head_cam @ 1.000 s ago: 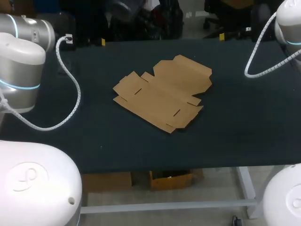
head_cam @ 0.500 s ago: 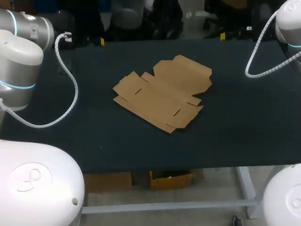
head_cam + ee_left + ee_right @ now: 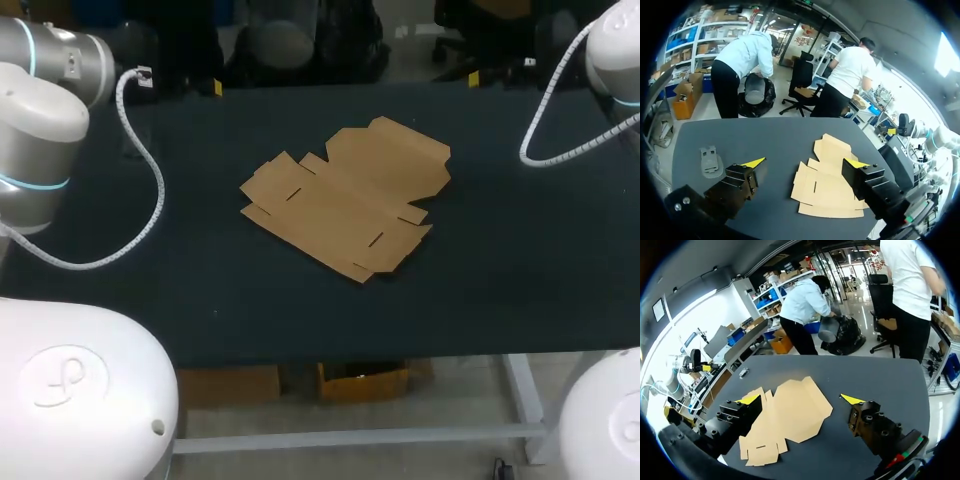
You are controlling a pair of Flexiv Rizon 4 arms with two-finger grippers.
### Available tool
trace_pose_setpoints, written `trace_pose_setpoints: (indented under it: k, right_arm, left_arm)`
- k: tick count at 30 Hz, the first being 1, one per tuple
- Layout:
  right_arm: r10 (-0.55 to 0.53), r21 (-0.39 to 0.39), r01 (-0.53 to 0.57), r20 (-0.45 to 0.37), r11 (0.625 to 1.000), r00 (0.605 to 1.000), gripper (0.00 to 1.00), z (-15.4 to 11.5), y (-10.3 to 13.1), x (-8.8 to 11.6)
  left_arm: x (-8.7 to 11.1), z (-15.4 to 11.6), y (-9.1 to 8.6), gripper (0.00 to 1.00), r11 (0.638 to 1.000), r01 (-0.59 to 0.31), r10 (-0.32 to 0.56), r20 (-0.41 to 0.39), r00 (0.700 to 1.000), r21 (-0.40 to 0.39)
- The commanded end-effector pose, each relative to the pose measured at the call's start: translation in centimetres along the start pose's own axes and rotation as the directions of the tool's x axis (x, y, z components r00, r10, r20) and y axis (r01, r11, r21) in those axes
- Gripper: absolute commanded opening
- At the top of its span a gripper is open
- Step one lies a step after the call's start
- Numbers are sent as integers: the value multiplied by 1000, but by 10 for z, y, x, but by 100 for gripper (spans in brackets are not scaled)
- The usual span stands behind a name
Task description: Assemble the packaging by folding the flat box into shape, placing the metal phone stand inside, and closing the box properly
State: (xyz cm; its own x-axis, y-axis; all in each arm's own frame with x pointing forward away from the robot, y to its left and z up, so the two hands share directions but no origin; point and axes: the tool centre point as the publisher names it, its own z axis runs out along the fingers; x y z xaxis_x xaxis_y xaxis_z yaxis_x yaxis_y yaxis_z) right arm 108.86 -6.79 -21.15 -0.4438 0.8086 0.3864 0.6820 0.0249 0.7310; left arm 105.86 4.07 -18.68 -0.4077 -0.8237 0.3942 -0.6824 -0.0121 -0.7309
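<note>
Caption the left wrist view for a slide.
Open left tool above the table, unfolded cardboard box ahead of it, grey phone stand beside it.

The left arm (image 3: 35, 120) and right arm (image 3: 615, 45) are rounded white-grey shells with thin cyan rings; a white coiled cable (image 3: 152, 200) loops off each. Black, screw-studded fingers (image 3: 870, 422) carry yellow pointed tips.

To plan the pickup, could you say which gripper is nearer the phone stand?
Left. The phone stand lies close ahead of the left gripper; the right gripper faces it across the cardboard.
</note>
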Motion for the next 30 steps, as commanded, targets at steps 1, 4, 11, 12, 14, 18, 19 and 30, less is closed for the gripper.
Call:
trace_pose_setpoints:
  k: [1, 4, 11, 12, 14, 18, 19, 30]
  right_arm:
    - [27, 55, -29, 30, 998, 999, 100, 2, 1, 1]
    - [68, 76, -71, 36, 995, 997, 100, 0, -3, 1]
    - [169, 122, -172, 32, 978, 985, 100, -7, -16, -1]
    - [183, 128, -187, 39, 974, 982, 100, -8, -18, -1]
    - [217, 142, -220, 36, 965, 975, 100, -9, -22, -1]
    - [267, 159, -268, 26, 950, 963, 100, -10, -32, 5]
    - [278, 160, -279, 25, 947, 960, 100, -10, -34, 6]
    - [415, 191, -409, 10, 892, 910, 100, -7, -53, 6]
  left_arm:
    - [-2, 1, -2, 100, 999, 17, -17, 1, 1000, -28]
    - [-3, 4, 1, 100, 998, 33, -33, 1, 999, -61]
    - [0, 10, 9, 100, 992, 36, -35, 8, 999, -123]
    - [0, 11, 10, 100, 991, 36, -35, 14, 999, -131]
    - [1, 11, 12, 100, 990, 31, -32, 1, 999, -140]
    - [1, 13, 16, 100, 988, 37, -37, 3, 999, -153]
    - [0, 14, 16, 100, 987, 39, -39, 4, 999, -157]
    - [3, 24, 24, 100, 978, 43, -48, -19, 999, -202]
